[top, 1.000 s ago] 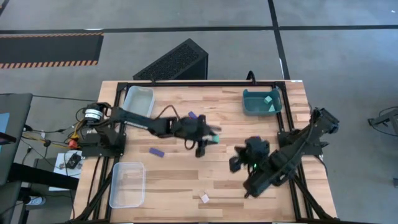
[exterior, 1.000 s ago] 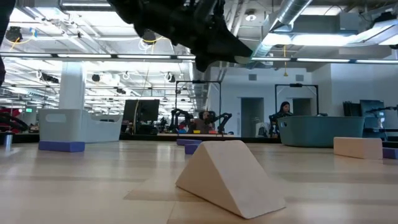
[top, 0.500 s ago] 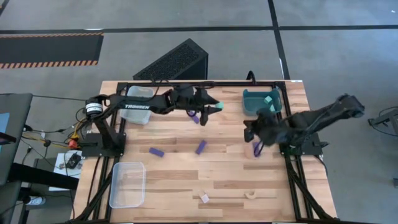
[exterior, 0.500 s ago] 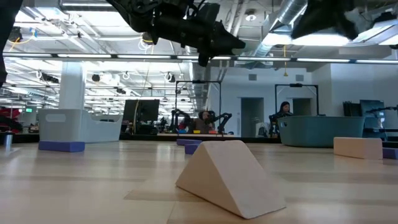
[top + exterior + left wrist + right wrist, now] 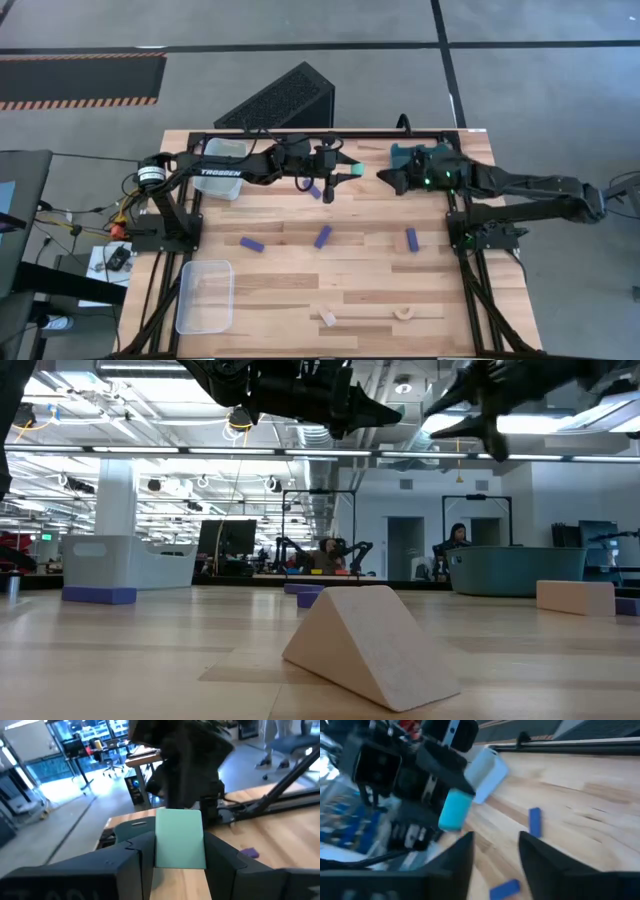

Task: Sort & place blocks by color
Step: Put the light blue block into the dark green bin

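The left gripper (image 5: pixel 352 173) is clenched on a light cyan cube (image 5: pixel 180 838), raised above the tabletop (image 5: pixel 290 270) — a dark blue bar (image 5: pixel 313 191) lies just beneath its arm. Facing it, near the teal bin (image 5: pixel 403 153), the right gripper (image 5: pixel 384 179) hangs released and empty. It carried nothing half a second ago; a dark blue bar now lies below it at (image 5: pixel 411 239).

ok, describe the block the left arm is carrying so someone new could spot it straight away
Start at the teal bin at the table's far right corner, then look toward the table's middle along the far edge. The left gripper hangs there, shut on the cyan block, held off the wood. The dark blue bars and tan pieces all lie on the table; this one alone is cyan and gripped.
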Motion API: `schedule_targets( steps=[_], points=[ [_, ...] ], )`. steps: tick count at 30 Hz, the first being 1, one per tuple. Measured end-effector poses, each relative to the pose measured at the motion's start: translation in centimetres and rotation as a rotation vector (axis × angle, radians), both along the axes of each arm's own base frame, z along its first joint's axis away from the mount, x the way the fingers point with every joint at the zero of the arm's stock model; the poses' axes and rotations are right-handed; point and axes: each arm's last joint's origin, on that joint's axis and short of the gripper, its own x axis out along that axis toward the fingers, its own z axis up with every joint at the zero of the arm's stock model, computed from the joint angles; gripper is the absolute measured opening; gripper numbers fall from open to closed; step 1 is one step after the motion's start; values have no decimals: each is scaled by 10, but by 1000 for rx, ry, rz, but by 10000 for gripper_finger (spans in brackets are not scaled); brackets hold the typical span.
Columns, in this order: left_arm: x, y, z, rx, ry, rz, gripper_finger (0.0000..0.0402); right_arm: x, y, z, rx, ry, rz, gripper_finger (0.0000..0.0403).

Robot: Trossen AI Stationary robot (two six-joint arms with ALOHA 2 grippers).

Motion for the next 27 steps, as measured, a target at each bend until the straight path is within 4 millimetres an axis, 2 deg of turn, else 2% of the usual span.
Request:
schedule_targets(
  steps=[4,8,16,22,27],
  points=[
    [-2,6,0,88,1,-16,110,12,-25,-1,36,-77,80,249],
    [-6,22,0,135,6,34,110,28,-43,-2,57,-184,152,295],
    [-18,55,0,150,16,104,111,55,-74,-12,95,-166,117,291],
    [-22,64,-3,184,36,56,111,69,-100,-7,89,-156,98,281],
    [-25,66,-7,193,82,24,112,77,-111,-6,98,-155,120,265]
  ],
)
